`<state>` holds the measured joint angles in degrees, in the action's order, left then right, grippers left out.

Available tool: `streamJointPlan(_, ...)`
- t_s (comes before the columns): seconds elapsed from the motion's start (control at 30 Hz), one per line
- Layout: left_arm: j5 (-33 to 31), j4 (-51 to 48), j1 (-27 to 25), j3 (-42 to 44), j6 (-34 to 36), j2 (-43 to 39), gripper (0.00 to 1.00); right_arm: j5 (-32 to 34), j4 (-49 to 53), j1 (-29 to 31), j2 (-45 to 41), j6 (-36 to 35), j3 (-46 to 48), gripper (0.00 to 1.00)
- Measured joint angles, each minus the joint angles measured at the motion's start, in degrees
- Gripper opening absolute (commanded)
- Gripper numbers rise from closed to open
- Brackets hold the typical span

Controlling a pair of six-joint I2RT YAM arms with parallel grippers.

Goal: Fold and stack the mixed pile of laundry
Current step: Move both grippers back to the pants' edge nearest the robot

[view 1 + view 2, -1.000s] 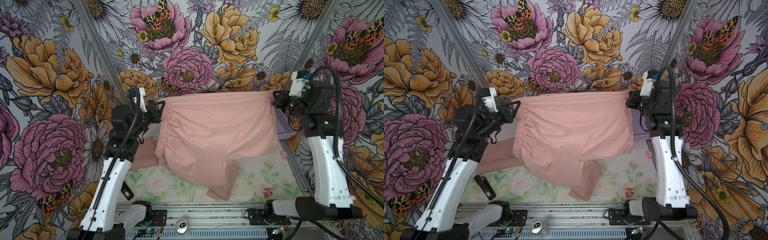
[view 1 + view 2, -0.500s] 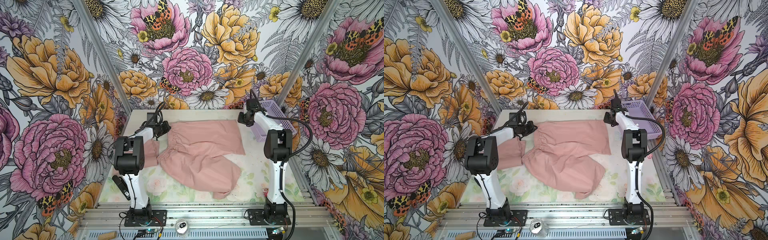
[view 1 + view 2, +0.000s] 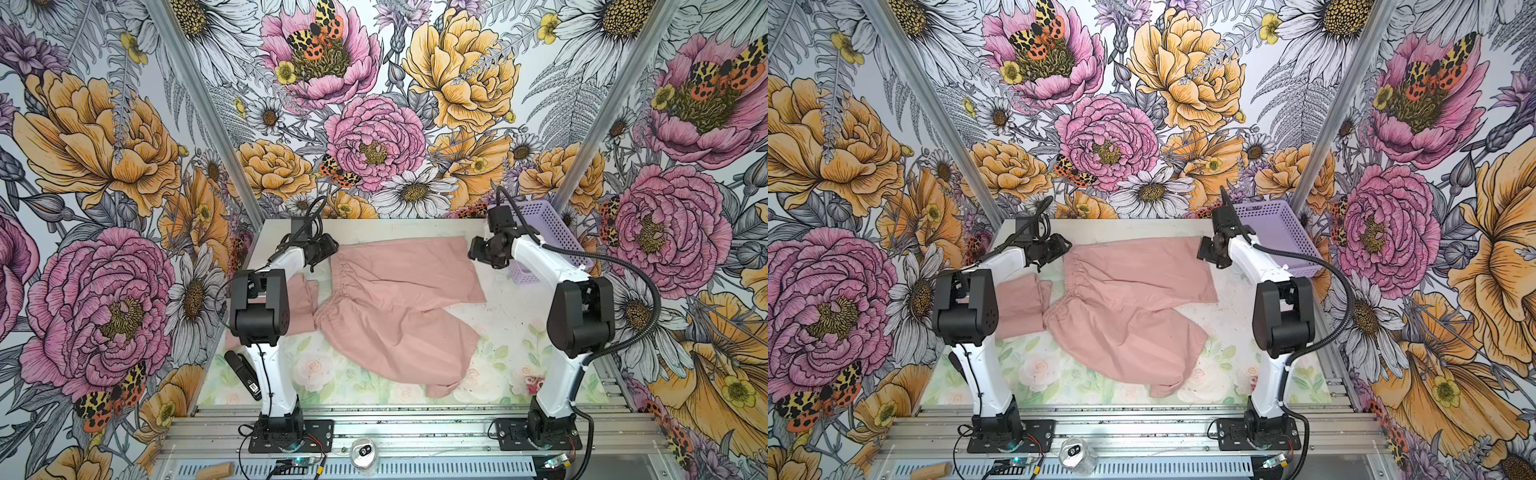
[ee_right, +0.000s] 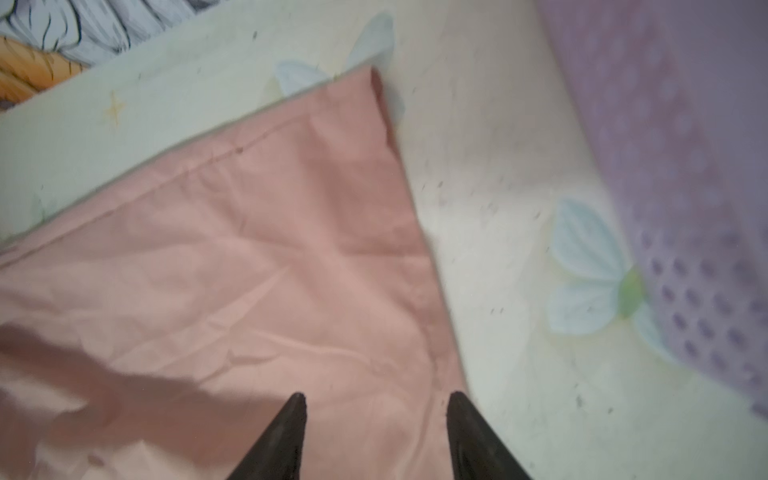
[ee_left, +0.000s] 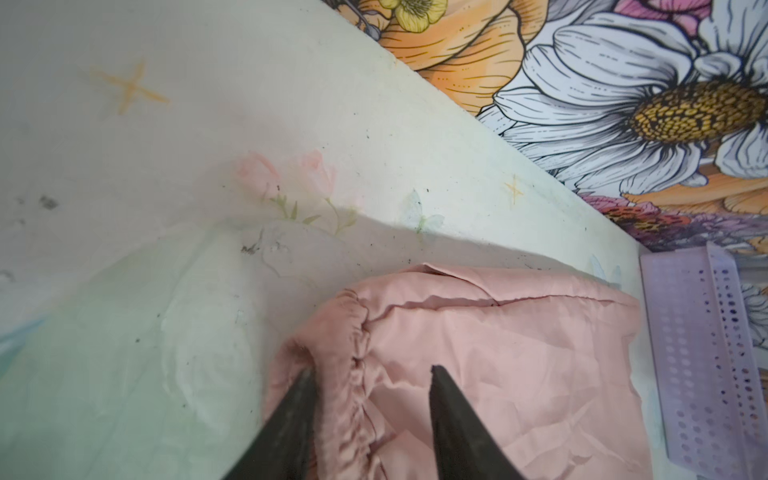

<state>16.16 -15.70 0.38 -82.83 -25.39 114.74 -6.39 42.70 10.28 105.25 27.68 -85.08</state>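
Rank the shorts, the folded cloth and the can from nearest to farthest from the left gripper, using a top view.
1. The shorts: mid-table, with the waistband right at the tips of the left gripper.
2. The folded cloth: on the left beside the shorts, a little nearer the front.
3. The can: far front, in the middle.

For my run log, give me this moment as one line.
left tool: open at waistband | right tool: open over hem edge | pink elastic-waist garment: spread on table, legs splayed | smaller pink piece: beside it
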Motion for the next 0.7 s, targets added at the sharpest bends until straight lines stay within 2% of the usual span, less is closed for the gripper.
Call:
streamJointPlan(0.13,-2.80,-3.28,-0.15,3.21,0.31,-7.06,0.63,-2.95,0.79,5.90,-13.55,4.39,18.84,0.59)
streamJointPlan(0.33,-4.57,-6.88,-0.63,9.33,0.44,-19.78,0.66,-3.65,1.79,11.26,-28.50,14.16,38.51,0.59)
streamJointPlan(0.5,-4.70,-9.62,-1.53,18.49,0.22,-28.35,0.67,-3.50,-0.76,15.67,-32.20,21.97,47.50,0.56)
streamJointPlan(0.7,-4.81,-13.46,-1.77,28.35,-0.35,-36.09,0.67,-0.94,-7.34,15.69,-28.85,26.03,48.98,0.35)
